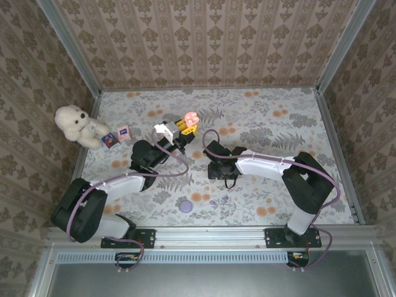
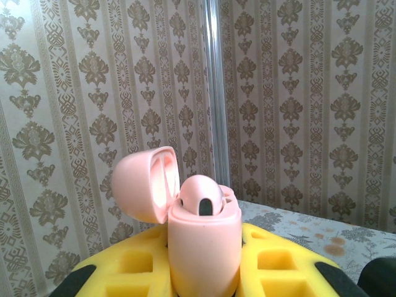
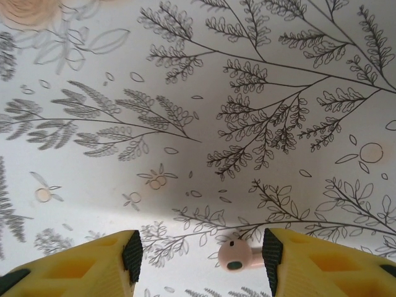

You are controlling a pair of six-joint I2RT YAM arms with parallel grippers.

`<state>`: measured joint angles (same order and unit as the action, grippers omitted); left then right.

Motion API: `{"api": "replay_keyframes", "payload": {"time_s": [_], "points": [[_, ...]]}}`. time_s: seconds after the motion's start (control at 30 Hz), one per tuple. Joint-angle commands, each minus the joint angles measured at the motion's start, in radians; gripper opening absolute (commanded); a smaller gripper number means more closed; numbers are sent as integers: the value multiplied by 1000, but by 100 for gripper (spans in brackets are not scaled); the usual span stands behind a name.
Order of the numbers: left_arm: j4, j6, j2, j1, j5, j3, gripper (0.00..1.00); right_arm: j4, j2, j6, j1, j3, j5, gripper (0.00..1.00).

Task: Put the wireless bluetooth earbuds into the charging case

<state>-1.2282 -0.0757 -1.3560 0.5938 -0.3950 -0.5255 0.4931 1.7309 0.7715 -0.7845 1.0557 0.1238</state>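
My left gripper (image 2: 204,275) is shut on the pink charging case (image 2: 204,244), held upright between the yellow fingers (image 2: 133,266). The case's lid (image 2: 143,185) stands open to the left, and one pink earbud (image 2: 201,195) sits in the case. From above, the case (image 1: 191,118) is raised at the table's middle, in the left gripper (image 1: 185,129). My right gripper (image 3: 202,260) points down at the table, open. A second pink earbud (image 3: 235,255) lies on the cloth between its fingers, close against the right pad (image 3: 270,253). In the top view the right gripper (image 1: 218,168) is low, just right of the left one.
A white teddy bear (image 1: 75,124) and small cards (image 1: 116,136) lie at the table's left. A purple disc (image 1: 185,203) lies near the front edge. Metal posts and patterned walls (image 2: 309,93) enclose the floral tablecloth (image 1: 278,124).
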Motion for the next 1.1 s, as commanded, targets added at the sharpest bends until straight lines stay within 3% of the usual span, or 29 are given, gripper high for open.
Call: {"api": "replay_keyframes", "payload": {"time_s": [0.0, 0.63, 1.07], "points": [[-54, -12, 20, -5, -7, -4, 0, -13, 29, -27, 7, 6, -13, 58], [-56, -12, 18, -5, -7, -3, 0, -8, -4, -3, 5, -58, -119, 56], [-56, -18, 20, -5, -7, -1, 0, 93, 25, -40, -8, 7, -24, 52]]}}
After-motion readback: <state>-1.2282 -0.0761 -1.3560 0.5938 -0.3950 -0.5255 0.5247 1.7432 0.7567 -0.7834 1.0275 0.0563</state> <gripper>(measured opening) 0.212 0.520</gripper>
